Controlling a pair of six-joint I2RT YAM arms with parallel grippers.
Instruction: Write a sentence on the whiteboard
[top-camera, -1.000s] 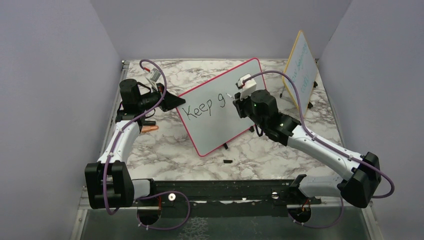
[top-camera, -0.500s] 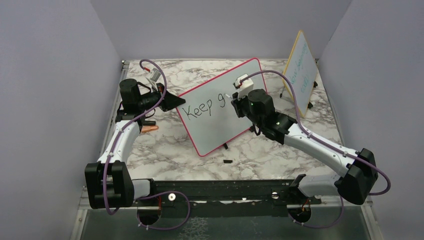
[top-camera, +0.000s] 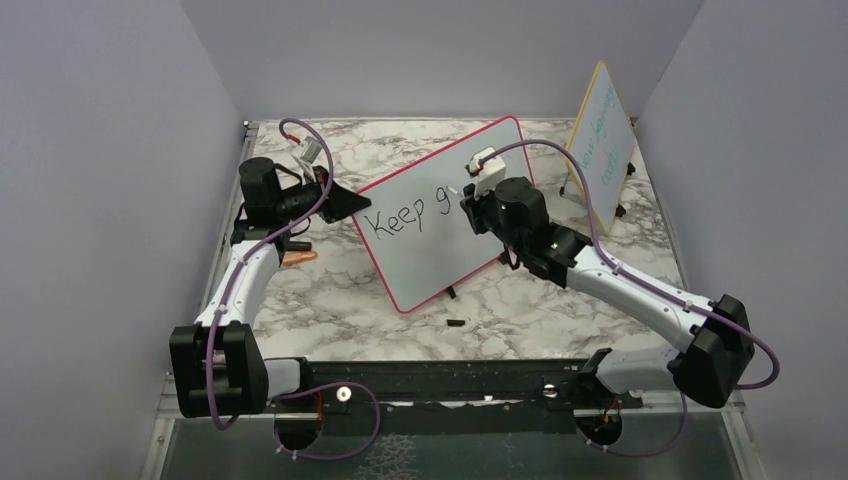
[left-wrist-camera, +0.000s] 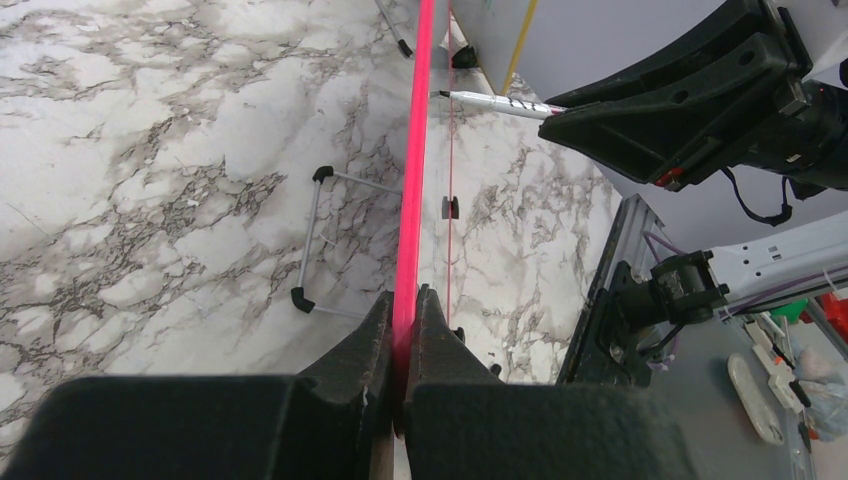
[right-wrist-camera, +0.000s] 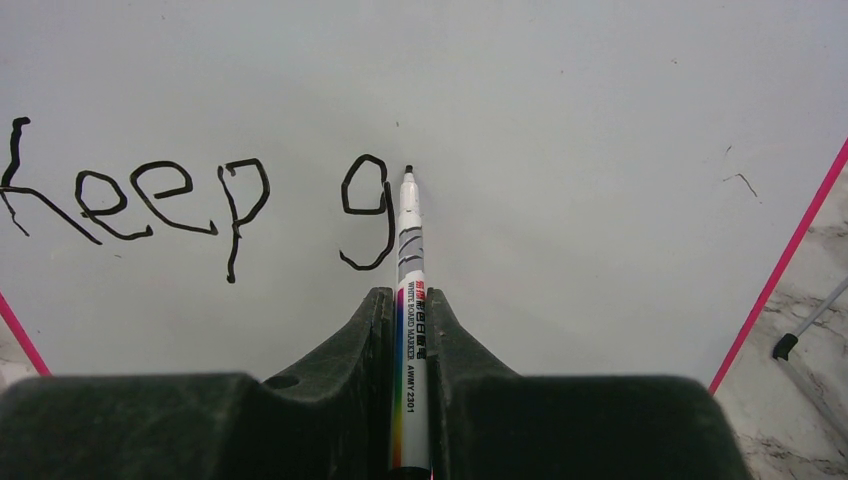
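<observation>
The whiteboard (top-camera: 430, 240), white with a pink-red frame, stands tilted mid-table. Black marker words "Keep g" (right-wrist-camera: 190, 195) make up the sentence on it. My left gripper (left-wrist-camera: 404, 300) is shut on the board's pink left edge (left-wrist-camera: 410, 200). My right gripper (right-wrist-camera: 410, 300) is shut on a white whiteboard marker (right-wrist-camera: 410, 340). The marker's black tip (right-wrist-camera: 408, 170) sits at the board just right of the "g". In the top view my right gripper (top-camera: 470, 205) is over the board's upper middle and my left gripper (top-camera: 345, 203) is at its left edge.
A smaller yellow-framed board (top-camera: 600, 140) with teal writing leans at the back right. A small black piece (top-camera: 455, 323) lies on the marble table (top-camera: 330, 300) in front of the whiteboard. An orange object (top-camera: 298, 258) lies by the left arm. Grey walls enclose three sides.
My right gripper and marker have shifted slightly left along the board. The left arm has not moved.
</observation>
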